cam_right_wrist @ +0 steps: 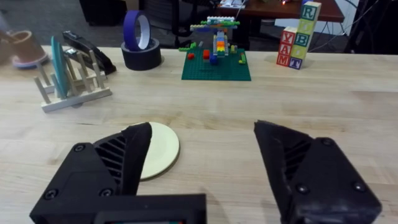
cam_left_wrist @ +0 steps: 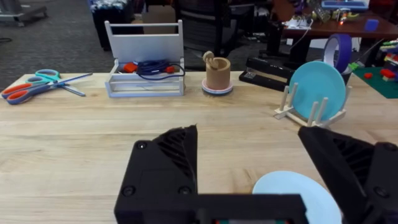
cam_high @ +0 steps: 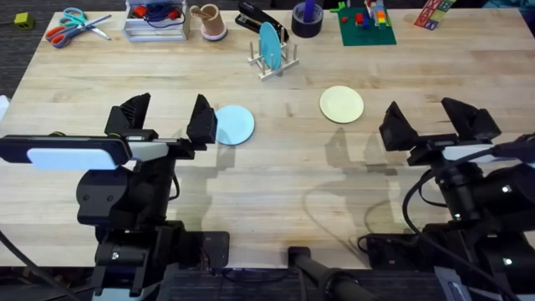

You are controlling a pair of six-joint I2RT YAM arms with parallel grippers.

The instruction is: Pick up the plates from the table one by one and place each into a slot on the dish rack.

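Here, as I watched from my station, one light blue plate (cam_high: 269,46) stood upright in a slot of the dish rack (cam_high: 273,60) at the far side of the table (cam_high: 276,176). A second blue plate (cam_high: 235,124) lay flat just beside the left gripper (cam_high: 166,117), whose fingers were spread wide. The cream plate (cam_high: 342,104) lay flat ahead of the right gripper (cam_high: 432,119), likewise wide open and holding nothing.

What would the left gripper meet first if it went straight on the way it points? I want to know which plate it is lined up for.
No plate: it points toward the white caddy at the far side of the table; the light blue plate lying flat on the table is beside the open left gripper, nearer its right finger, and well below it.
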